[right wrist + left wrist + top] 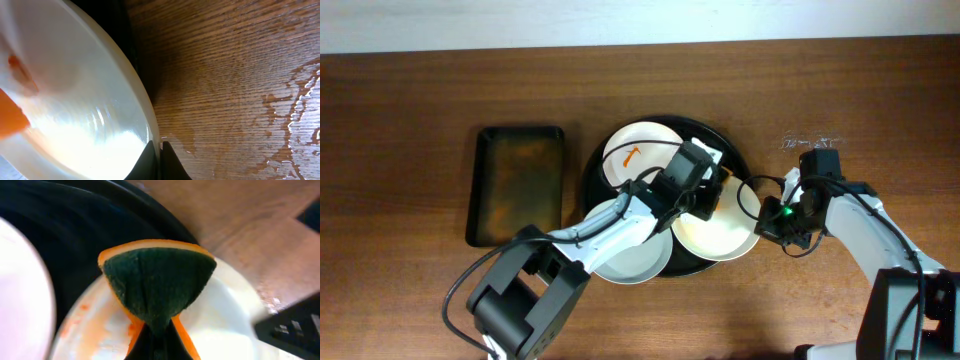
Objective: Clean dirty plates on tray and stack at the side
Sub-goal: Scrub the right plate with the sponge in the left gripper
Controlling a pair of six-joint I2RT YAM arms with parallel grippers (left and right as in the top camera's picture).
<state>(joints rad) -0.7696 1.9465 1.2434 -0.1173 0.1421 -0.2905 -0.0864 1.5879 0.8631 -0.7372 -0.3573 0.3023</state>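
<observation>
On the round black tray's (738, 160) right side, scrubbing is in hand: left gripper (708, 200) clamps a green-faced orange sponge (157, 285) over the orange-smeared white plate (720, 240). Right gripper (160, 155), apparently closed tight, pinches its rim. Next, wipe the smears.

Overhead camera sits high and far off, facing straight down on the whole table (400, 100), both my arms in frame. Left wrist camera looks forward from very close: the sponge (157, 285) fills its view above a stained plate (230, 315). Right wrist camera, equally close, faces down at the same plate (75, 100), its rim against bare wood. All three views share this plate (720, 238).
</observation>
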